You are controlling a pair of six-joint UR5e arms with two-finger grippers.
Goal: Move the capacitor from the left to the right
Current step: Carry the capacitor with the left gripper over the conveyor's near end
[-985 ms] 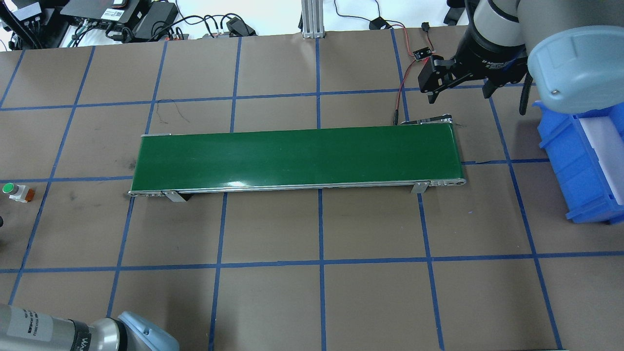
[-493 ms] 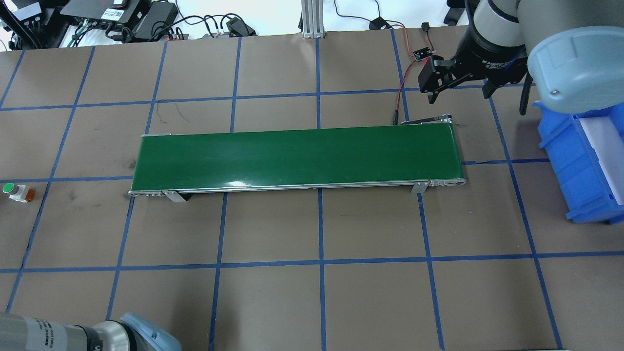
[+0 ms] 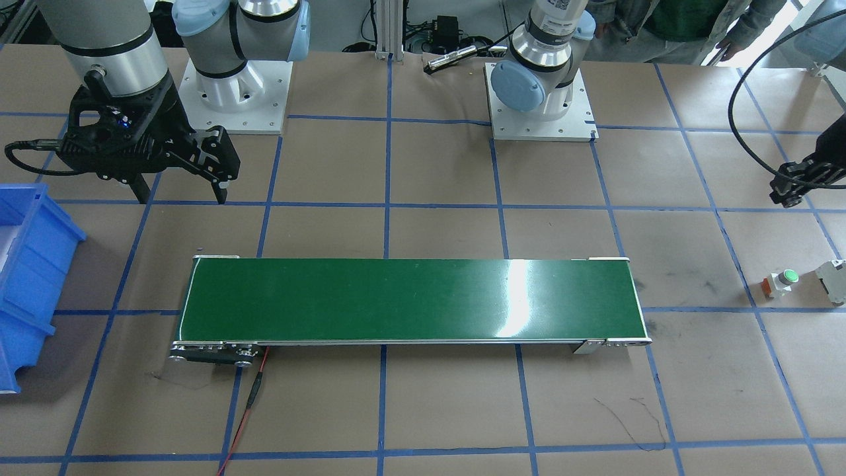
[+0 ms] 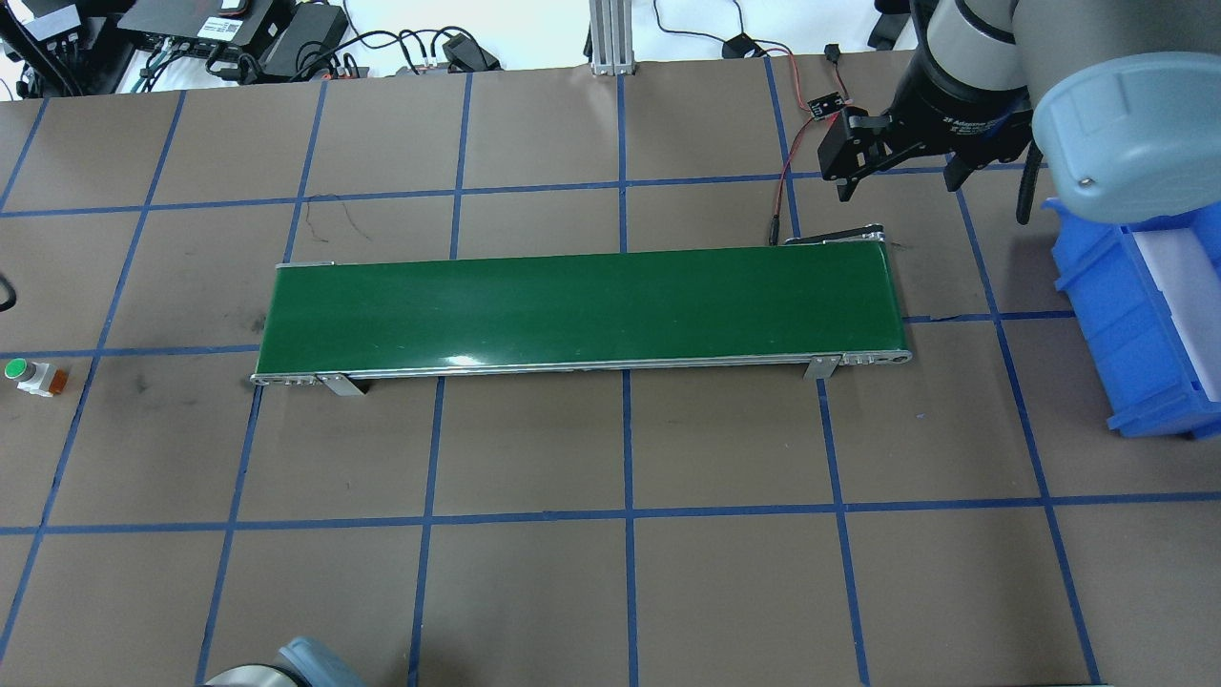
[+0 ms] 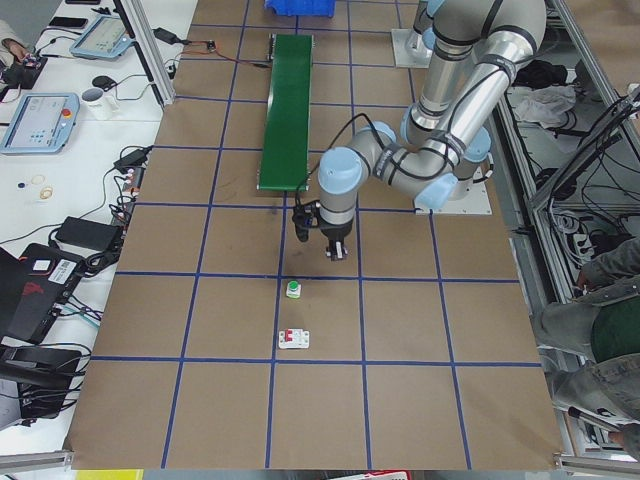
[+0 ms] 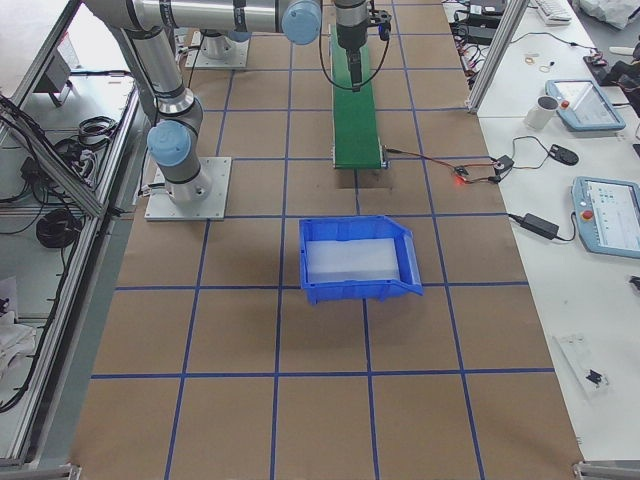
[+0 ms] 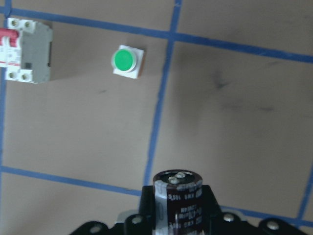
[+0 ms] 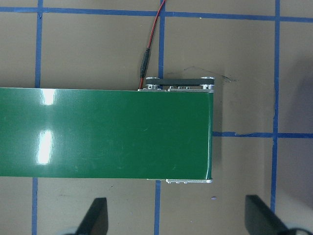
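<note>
The capacitor, a black stubby cylinder with a silvery end, sits upright between the jaws of my left gripper, which is shut on it. This gripper hangs above the table at the left end, close to the green push button, and shows in the left side view. My right gripper is open and empty beyond the right end of the green conveyor belt. Its two fingers stand wide apart in the right wrist view.
A white-grey breaker block lies beside the green push button. A blue bin stands to the right of the belt. A red wire runs from the belt's right end. Cables and devices lie along the far edge.
My left arm has slid down and almost out of the overhead view's bottom left corner. The right gripper has stayed nearly still.
</note>
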